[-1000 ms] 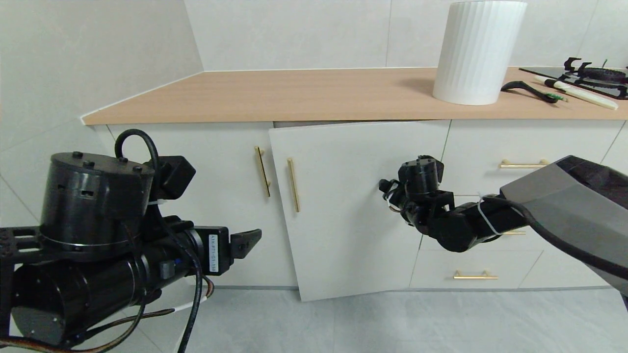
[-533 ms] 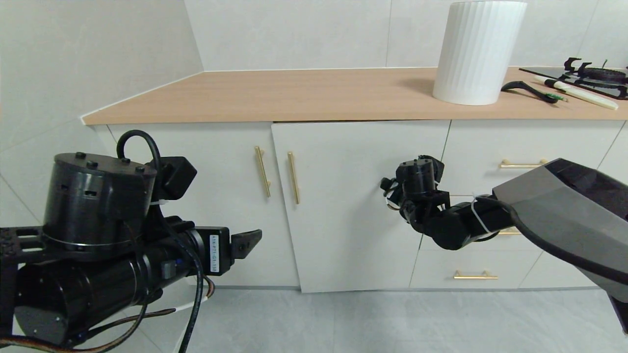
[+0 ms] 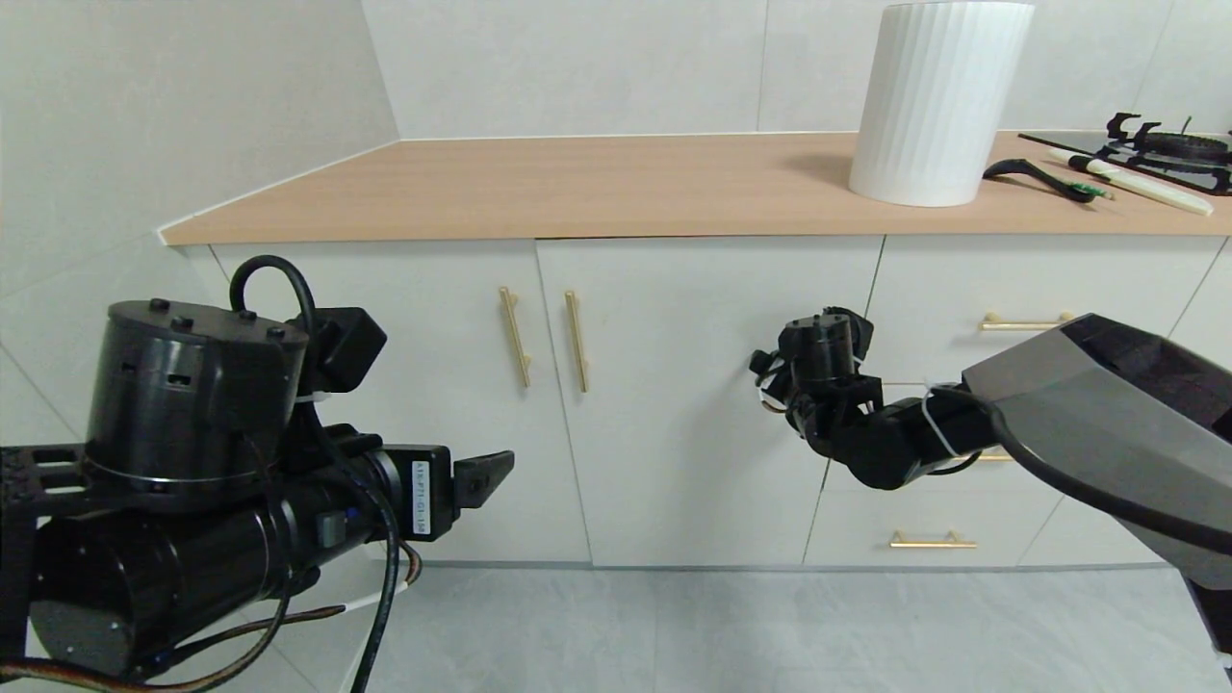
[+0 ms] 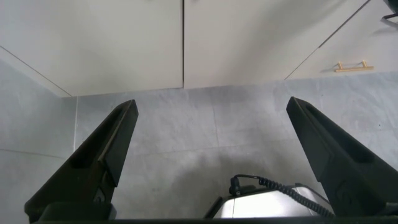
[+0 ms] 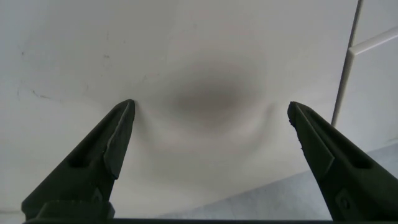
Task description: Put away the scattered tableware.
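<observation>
Wooden countertop (image 3: 577,183) carries a black ladle (image 3: 1039,179) and a pale utensil (image 3: 1141,181) beside a white ribbed container (image 3: 929,106), while below, the right gripper (image 5: 210,106), jaws spread, faces the closed cabinet door (image 3: 693,385) up close and the left gripper (image 4: 211,102) hangs spread above the floor (image 4: 205,143).

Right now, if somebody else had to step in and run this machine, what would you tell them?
Left gripper: open, empty, low over the floor before the cabinets.
Right gripper: open, empty, facing the cabinet door; contact unclear.
Things: black utensil and long white utensil lie on the countertop, right of the white ribbed container.
Done: that door sits shut.
Left: both utensils are not yet put away.
</observation>
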Available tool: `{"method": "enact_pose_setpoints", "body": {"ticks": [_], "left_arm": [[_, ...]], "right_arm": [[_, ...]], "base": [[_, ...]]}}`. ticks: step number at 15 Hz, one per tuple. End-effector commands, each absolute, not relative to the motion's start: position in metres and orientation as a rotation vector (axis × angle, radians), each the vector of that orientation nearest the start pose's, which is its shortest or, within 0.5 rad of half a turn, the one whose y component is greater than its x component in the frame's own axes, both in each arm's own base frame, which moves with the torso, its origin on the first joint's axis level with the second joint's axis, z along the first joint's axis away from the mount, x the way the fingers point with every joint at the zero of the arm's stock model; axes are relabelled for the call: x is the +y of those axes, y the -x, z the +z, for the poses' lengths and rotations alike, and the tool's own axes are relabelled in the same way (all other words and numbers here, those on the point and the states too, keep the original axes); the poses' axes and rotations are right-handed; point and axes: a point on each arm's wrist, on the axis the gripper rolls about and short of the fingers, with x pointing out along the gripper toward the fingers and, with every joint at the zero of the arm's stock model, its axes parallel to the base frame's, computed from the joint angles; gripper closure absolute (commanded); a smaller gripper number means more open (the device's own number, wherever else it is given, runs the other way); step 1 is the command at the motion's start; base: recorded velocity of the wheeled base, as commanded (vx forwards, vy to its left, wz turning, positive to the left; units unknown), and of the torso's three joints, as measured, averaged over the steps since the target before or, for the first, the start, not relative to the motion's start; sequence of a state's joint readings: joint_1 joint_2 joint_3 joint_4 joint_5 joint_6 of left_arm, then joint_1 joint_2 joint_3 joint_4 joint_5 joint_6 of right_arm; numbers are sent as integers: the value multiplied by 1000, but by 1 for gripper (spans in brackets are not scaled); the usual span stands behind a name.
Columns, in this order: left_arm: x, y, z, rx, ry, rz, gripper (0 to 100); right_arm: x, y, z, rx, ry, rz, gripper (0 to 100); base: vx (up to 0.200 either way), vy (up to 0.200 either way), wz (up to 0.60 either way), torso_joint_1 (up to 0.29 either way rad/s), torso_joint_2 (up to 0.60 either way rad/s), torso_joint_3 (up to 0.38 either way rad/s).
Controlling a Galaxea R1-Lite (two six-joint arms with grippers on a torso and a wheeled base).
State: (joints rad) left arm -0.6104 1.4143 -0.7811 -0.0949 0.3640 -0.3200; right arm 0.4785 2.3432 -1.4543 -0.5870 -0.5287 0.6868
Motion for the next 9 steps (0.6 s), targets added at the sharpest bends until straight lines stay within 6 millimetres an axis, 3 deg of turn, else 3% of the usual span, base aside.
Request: {"method": "enact_pose_setpoints", "body": {"ticks": [1, 4, 8, 9], "left_arm": [[-123, -190, 201, 512, 58, -159, 0], [-124, -191, 200, 514, 58, -158, 0], [-123, -190, 201, 512, 59, -159, 0], [-123, -190, 201, 509, 61, -159, 0]], "right_arm": [[207, -426, 97, 233, -538, -139, 0], [198, -434, 97, 217, -544, -168, 0], [196, -430, 100, 222, -539, -169, 0], [195, -420, 115, 216, -547, -151, 0]], "base": [[0, 0, 0, 0, 0, 0], [0, 0, 0, 0, 0, 0], [0, 0, 0, 0, 0, 0], [0, 0, 0, 0, 0, 0]]}}
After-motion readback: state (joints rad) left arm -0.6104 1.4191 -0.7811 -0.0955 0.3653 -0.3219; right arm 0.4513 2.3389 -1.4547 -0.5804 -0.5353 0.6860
